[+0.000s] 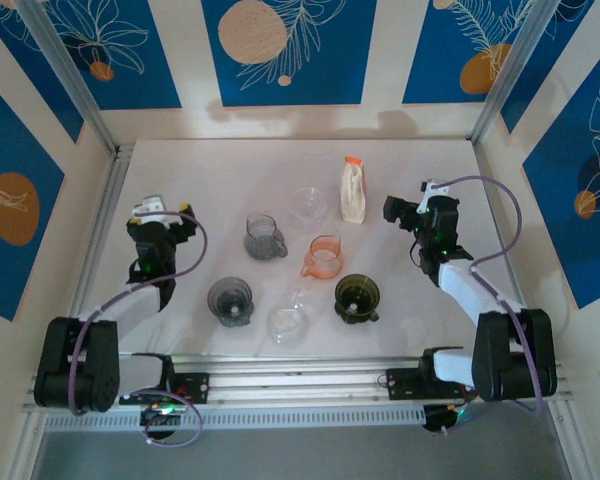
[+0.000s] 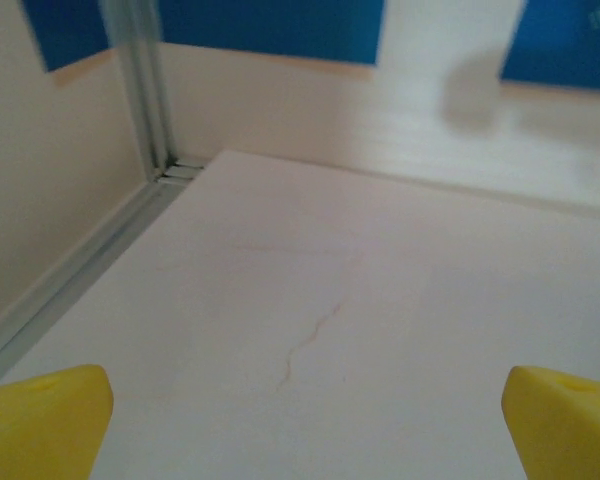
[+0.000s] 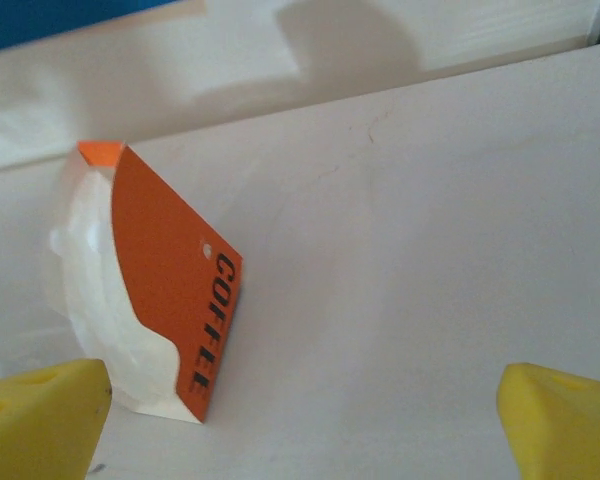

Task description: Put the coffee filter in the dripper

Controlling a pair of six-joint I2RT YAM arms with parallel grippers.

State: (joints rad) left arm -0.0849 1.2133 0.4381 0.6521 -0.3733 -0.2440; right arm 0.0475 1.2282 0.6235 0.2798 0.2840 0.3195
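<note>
1. Two grippers idle: my left gripper (image 2: 305, 420) and right gripper (image 3: 305, 418) have their yellow fingers spread wide, pinching nothing.
2. The pack (image 3: 155, 290) stands upright on the table (image 1: 230, 180), just ahead-left of my right fingers. The right is nearer, so I judge it fetches.
3. Pack: stiff orange card sleeve printed "COFFEE", with crinkled white paper bulging out. It is thin and soft, and one sheet may not come away alone.
4. Pink vessel (image 1: 324, 257) and green vessel (image 1: 357, 297) sit near the pack. Both are glossy and translucent. I cannot tell which is the dripper.
</note>
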